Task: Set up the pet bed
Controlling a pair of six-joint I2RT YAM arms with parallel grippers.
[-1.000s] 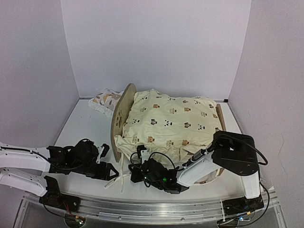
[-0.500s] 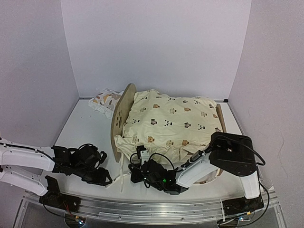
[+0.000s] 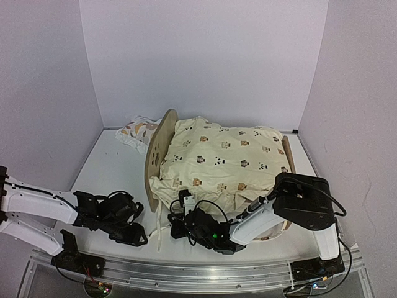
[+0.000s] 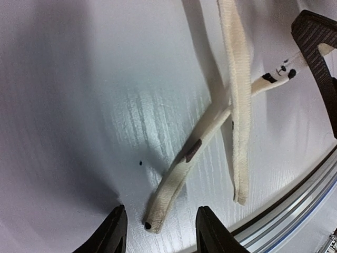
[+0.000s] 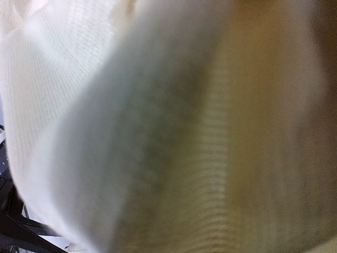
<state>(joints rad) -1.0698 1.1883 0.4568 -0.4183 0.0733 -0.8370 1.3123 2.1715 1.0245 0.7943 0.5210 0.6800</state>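
Note:
The pet bed stands mid-table, its rounded plywood end boards at the left (image 3: 157, 155) and right (image 3: 289, 156). The cream animal-print quilt (image 3: 220, 158) covers it and hides the striped base. Two cream fabric ties (image 3: 160, 228) trail from the quilt's near-left corner onto the table. My left gripper (image 3: 138, 236) is low over the table and open. In the left wrist view the end of one tie (image 4: 167, 197) lies between its fingertips (image 4: 117, 232), untouched. My right gripper (image 3: 180, 218) is at the quilt's near-left corner. The right wrist view is filled with blurred cream fabric (image 5: 158, 132), so its jaws are hidden.
A small leaf-print pillow (image 3: 138, 130) lies behind the left end board near the back wall. The metal rail (image 3: 198, 276) runs along the table's near edge, close to the ties' ends (image 4: 295, 205). White walls close in the left, back and right.
My left gripper has swung nearer the front edge and down to the tie ends. My right arm has barely moved.

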